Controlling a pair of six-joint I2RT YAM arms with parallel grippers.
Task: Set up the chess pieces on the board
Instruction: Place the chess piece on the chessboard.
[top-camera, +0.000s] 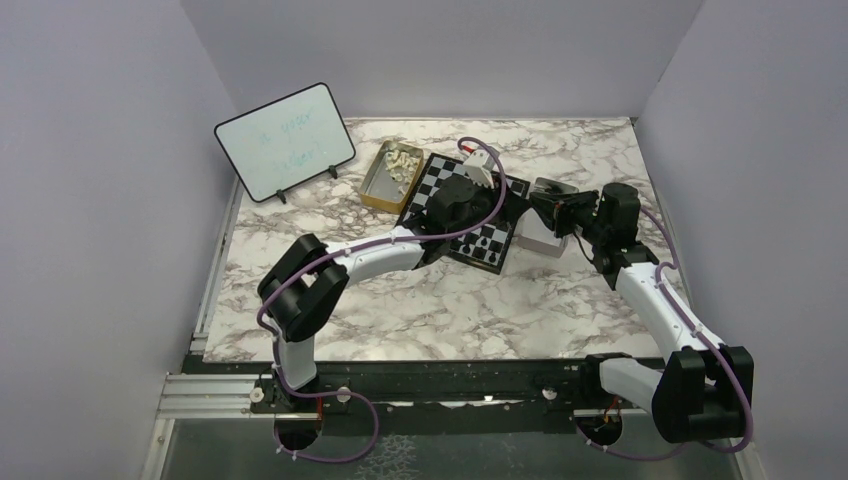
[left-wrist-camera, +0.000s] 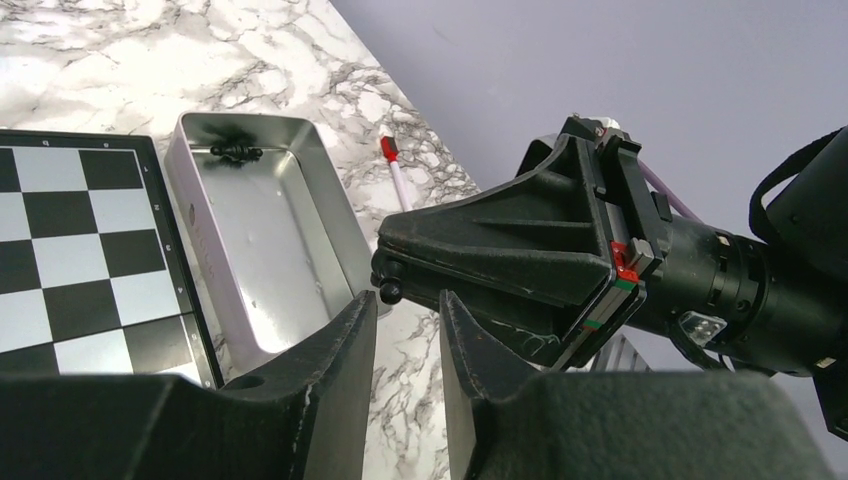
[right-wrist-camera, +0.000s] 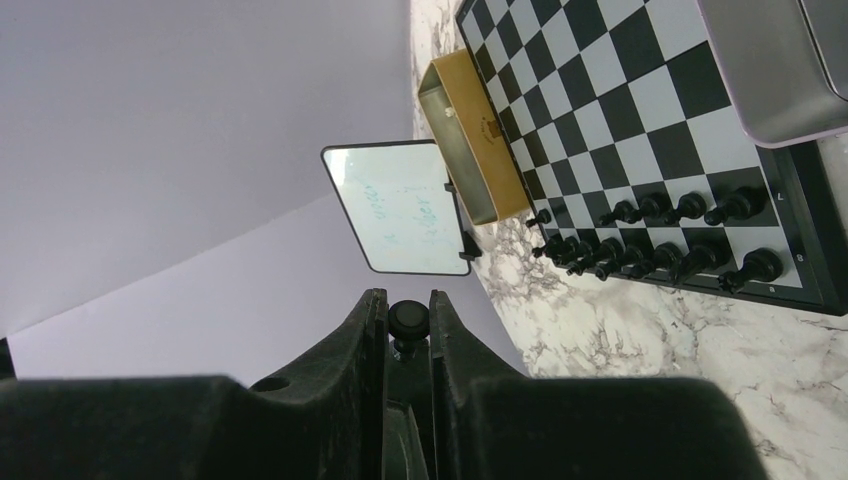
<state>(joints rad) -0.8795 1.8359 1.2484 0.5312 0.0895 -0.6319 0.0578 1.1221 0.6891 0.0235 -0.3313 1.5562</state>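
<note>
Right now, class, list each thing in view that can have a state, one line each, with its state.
left gripper: open, empty.
right gripper: shut on a black chess piece.
silver tin: open, lone black chessman inside.
gold tin: open, cream-white pieces inside.
board: flat, black pieces ranked along one edge.
dry-erase board: propped upright.

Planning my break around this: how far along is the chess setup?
Black chessmen stand in two rows along one edge of the chessboard. The right pincer grips a black piece, and another black chessman lies in the silver tin. Cream pieces sit in the gold tin, not yet placed.
</note>
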